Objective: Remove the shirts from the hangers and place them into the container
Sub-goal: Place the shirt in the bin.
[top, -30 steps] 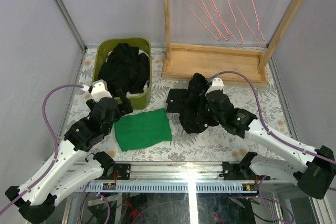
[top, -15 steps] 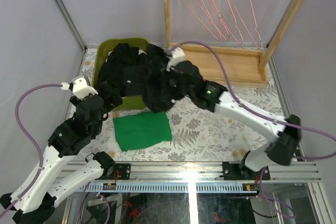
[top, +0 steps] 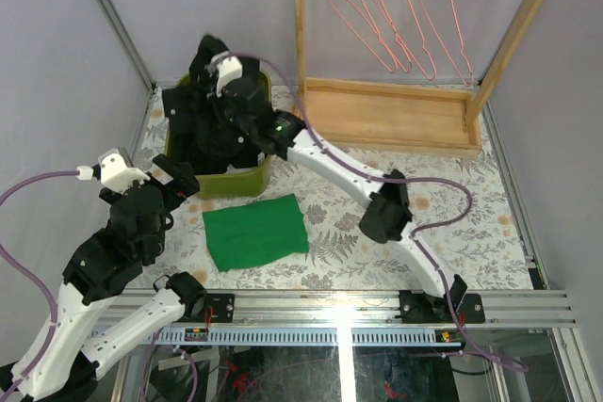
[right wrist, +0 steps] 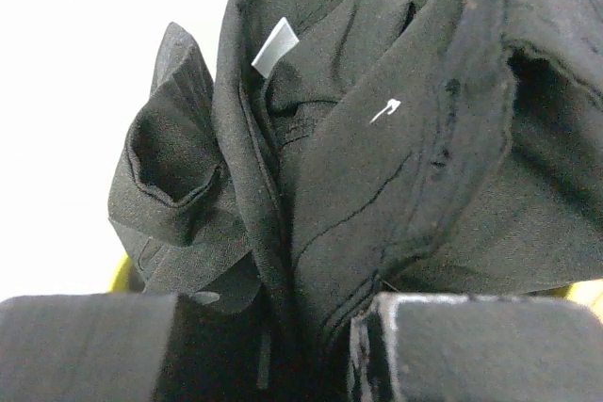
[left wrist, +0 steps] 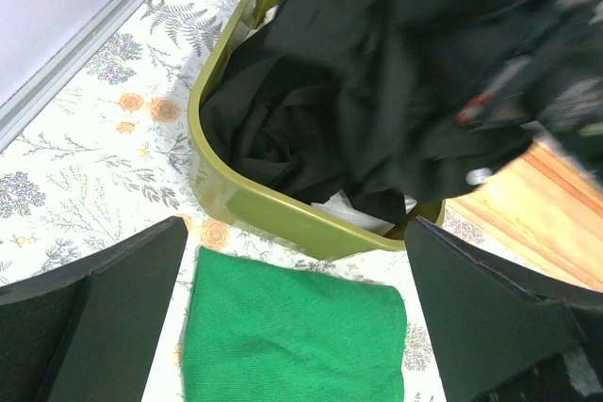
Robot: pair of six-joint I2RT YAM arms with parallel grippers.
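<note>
Floral tabletop [top: 452, 185] with walls both sides, loads of free room right of the container [top: 234, 180]. Over the container the right claw [right wrist: 268, 345] pinches a black shirt [top: 198, 124], which a second ago lay way off to the right. Just front-left of the container the left claw [top: 172, 174] gapes wide, pulled back since.

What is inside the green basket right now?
Piled black fabric fills the basket, with a bit of white cloth at its near wall. The right gripper holds another black shirt above, hiding the rest.
</note>
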